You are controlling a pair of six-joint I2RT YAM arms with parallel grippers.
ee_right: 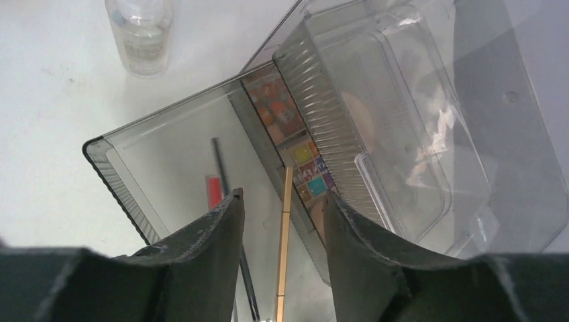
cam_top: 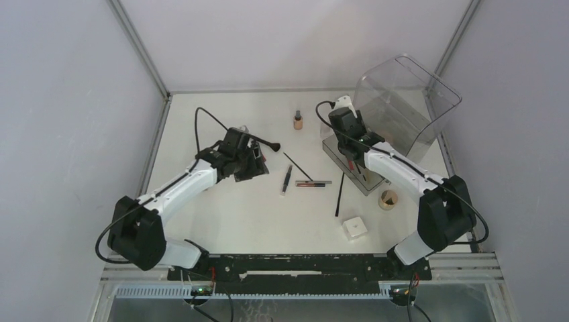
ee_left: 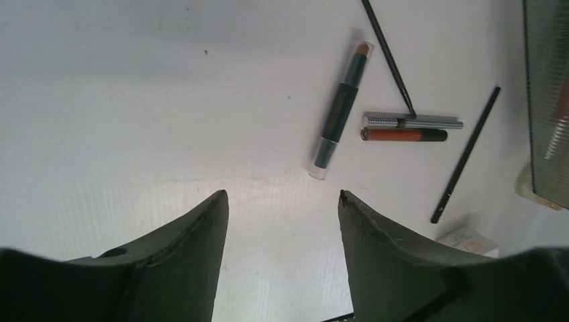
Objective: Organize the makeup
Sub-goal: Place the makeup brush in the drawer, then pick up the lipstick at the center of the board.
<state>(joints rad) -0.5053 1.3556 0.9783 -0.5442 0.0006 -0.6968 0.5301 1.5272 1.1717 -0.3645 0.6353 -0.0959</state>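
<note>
My left gripper (cam_top: 260,161) (ee_left: 282,201) is open and empty, low over the table. Ahead of it lie a dark two-ended stick (ee_left: 342,107), a thin black brush (ee_left: 389,57), a silver tube (ee_left: 412,121), a red lip gloss (ee_left: 402,135) and a black pencil (ee_left: 466,154). A black-headed brush (cam_top: 268,143) lies beside that gripper. My right gripper (cam_top: 349,137) (ee_right: 283,201) is open over the clear bin (ee_right: 168,134). A thin gold pencil (ee_right: 285,228) lies in the bin below its jaws, with a red stick (ee_right: 214,191), a black pencil (ee_right: 220,164) and a colourful compact (ee_right: 295,134).
The bin's clear lid (cam_top: 409,100) stands open at the back right. A tan bottle (cam_top: 297,121) stands left of the bin. A round tan puff (cam_top: 388,198) and a white box (cam_top: 355,227) lie near the front right. Walls close off the table's sides.
</note>
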